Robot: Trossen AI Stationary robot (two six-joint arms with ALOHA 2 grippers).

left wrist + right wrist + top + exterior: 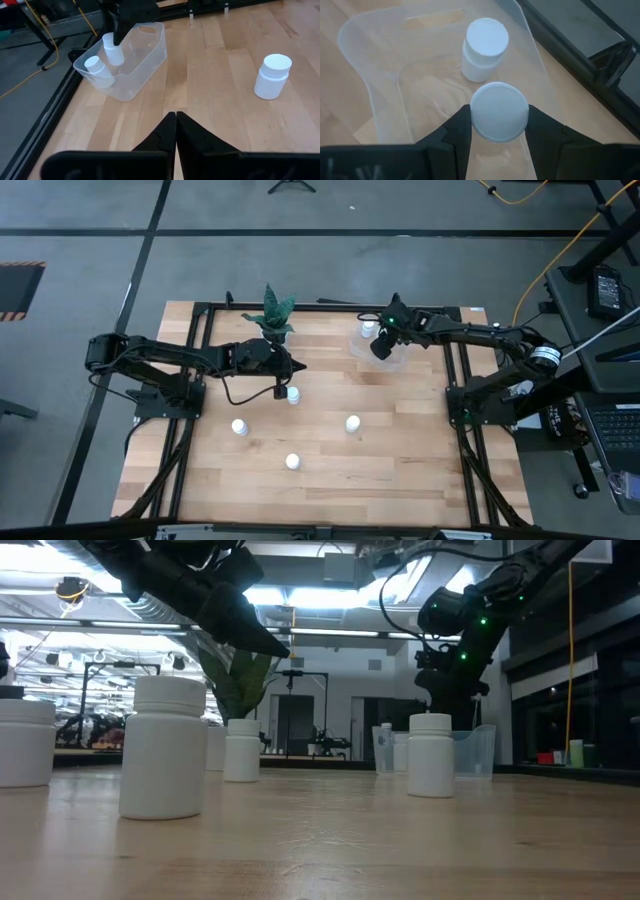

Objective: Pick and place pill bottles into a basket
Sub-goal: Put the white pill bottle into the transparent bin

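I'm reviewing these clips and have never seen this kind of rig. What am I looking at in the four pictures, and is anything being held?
Two dark robot arms work at a wooden table. One camera looks down from above, one sits at table height, and one rides on each wrist. Four pill bottles stand loose on the table, for instance this one, near a potted plant. The right gripper holds a bottle over the clear basket, where another bottle already stands. The left gripper is shut and empty.
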